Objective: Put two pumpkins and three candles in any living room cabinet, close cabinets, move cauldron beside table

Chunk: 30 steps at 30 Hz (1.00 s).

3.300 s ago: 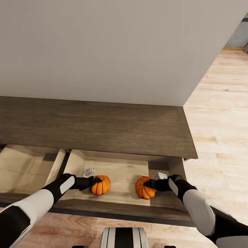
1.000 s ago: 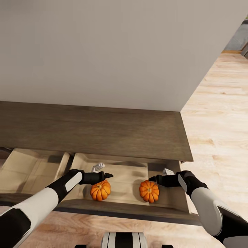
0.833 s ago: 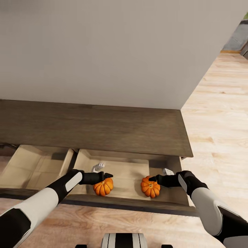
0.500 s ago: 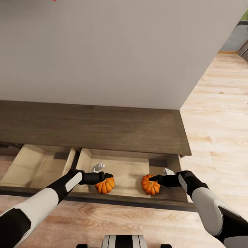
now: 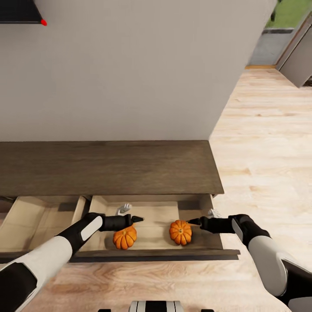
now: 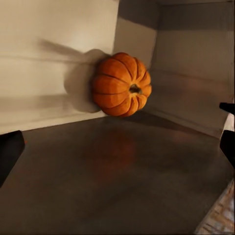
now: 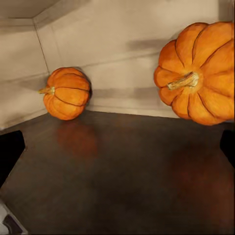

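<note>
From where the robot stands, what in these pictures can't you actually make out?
- Left drawer: cut off by the head view's left edge.
- Dark object on the wall: cropped at the top corner, unidentifiable.
- Left pumpkin: top partly covered by the left hand.
- Right pumpkin: stem blurred in the head view.

Two slim arms in glossy white shell, turning to matte black at the elbows and wrists. Pale grey oval inset on each black forearm. Small black left gripper (image 5: 133, 219) and matching black right gripper (image 5: 193, 222), each ending in thin pointed fingers, with a white ribbed fitting beside the wrist. At the frame's lower edge, a white-and-black striped trunk top (image 5: 156, 306).
</note>
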Available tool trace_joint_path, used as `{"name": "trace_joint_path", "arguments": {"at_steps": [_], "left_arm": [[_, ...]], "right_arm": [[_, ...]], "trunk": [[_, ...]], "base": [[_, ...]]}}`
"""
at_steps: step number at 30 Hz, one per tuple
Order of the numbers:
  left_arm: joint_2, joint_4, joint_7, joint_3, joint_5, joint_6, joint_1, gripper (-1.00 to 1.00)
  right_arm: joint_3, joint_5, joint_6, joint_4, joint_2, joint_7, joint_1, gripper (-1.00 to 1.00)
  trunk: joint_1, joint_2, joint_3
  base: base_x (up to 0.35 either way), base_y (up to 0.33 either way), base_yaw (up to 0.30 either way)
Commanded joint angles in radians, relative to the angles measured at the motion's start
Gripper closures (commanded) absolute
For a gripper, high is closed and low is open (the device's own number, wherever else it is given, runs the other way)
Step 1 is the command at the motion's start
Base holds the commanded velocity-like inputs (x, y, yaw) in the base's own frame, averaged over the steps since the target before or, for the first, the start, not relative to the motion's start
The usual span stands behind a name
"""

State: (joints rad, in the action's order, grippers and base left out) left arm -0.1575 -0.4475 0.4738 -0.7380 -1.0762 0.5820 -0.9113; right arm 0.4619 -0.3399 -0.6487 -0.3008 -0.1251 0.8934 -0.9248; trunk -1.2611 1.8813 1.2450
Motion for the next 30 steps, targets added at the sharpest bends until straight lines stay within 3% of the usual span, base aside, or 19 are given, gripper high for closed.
{"name": "trace_joint_path", "arguments": {"at_steps": [1, 5, 10, 12, 14, 16, 17, 18, 22, 26, 28, 30], "left_arm": [[-0.006, 0.0, 0.034, -0.001, 0.001, 0.0, 0.0, -1.0], [-0.028, 0.006, 0.162, -0.003, 0.007, 0.003, 0.0, -1.0], [-0.039, 0.01, 0.229, -0.005, 0.01, 0.03, 0.023, -1.0], [-0.068, 0.008, 0.333, -0.017, 0.01, 0.036, 0.045, -1.0], [-0.074, 0.01, 0.368, -0.028, 0.011, 0.036, 0.049, -1.0], [-0.088, 0.009, 0.447, -0.09, 0.011, 0.033, 0.066, -1.0], [-0.093, 0.007, 0.456, -0.103, 0.011, 0.032, 0.07, -1.0], [-0.119, 0.003, 0.498, -0.142, 0.01, 0.03, 0.079, -1.0], [-0.151, 0.0, 0.595, -0.167, 0.011, 0.026, 0.095, -1.0], [-0.159, -0.001, 0.649, -0.178, 0.012, 0.014, 0.121, -1.0], [-0.158, -0.015, 0.661, -0.231, 0.012, 0.008, 0.14, -1.0], [-0.159, -0.048, 0.665, -0.302, 0.01, 0.006, 0.148, -1.0]], "right_arm": [[0.0, -0.001, 0.0, 0.001, -0.009, 0.024, 0.0, -1.0], [0.0, -0.003, 0.0, 0.006, -0.039, 0.11, 0.001, -1.0], [-0.001, -0.003, 0.0, 0.008, -0.06, 0.148, 0.006, -1.0], [-0.002, -0.004, 0.001, 0.008, -0.089, 0.238, 0.007, -1.0], [-0.003, -0.005, 0.001, 0.008, -0.098, 0.273, 0.007, -1.0], [-0.014, -0.022, 0.003, 0.008, -0.115, 0.352, 0.01, -1.0], [-0.015, -0.027, 0.003, 0.007, -0.117, 0.36, 0.011, -1.0], [-0.018, -0.05, 0.004, 0.007, -0.12, 0.388, 0.011, -1.0], [-0.03, -0.075, 0.01, 0.007, -0.12, 0.468, 0.015, -1.0], [-0.103, -0.116, 0.034, 0.008, -0.116, 0.535, 0.019, -1.0], [-0.168, -0.136, 0.072, 0.011, -0.113, 0.555, 0.026, -1.0], [-0.198, -0.142, 0.088, 0.011, -0.112, 0.586, 0.038, -1.0]], "trunk": [[0.004, -0.007, -0.005], [0.019, -0.035, -0.022], [0.038, -0.07, -0.044], [0.046, -0.084, -0.053], [0.054, -0.098, -0.062], [0.061, -0.112, -0.07], [0.065, -0.119, -0.075], [0.069, -0.126, -0.079], [0.073, -0.133, -0.087], [0.073, -0.133, -0.092], [0.073, -0.133, -0.092], [0.073, -0.133, -0.093]], "base": [[0.0, 0.0, -0.205], [0.0, 0.0, -0.205], [0.0, 0.0, -0.205], [0.0, 0.0, -0.205], [0.0, 0.0, -0.205], [0.0, 0.0, -0.205], [0.0, 0.0, -0.205], [0.0, 0.0, -0.205], [0.0, 0.0, -0.205], [0.0, 0.0, -0.181], [0.0, 0.0, -0.052], [0.0, 0.0, -0.017]]}}
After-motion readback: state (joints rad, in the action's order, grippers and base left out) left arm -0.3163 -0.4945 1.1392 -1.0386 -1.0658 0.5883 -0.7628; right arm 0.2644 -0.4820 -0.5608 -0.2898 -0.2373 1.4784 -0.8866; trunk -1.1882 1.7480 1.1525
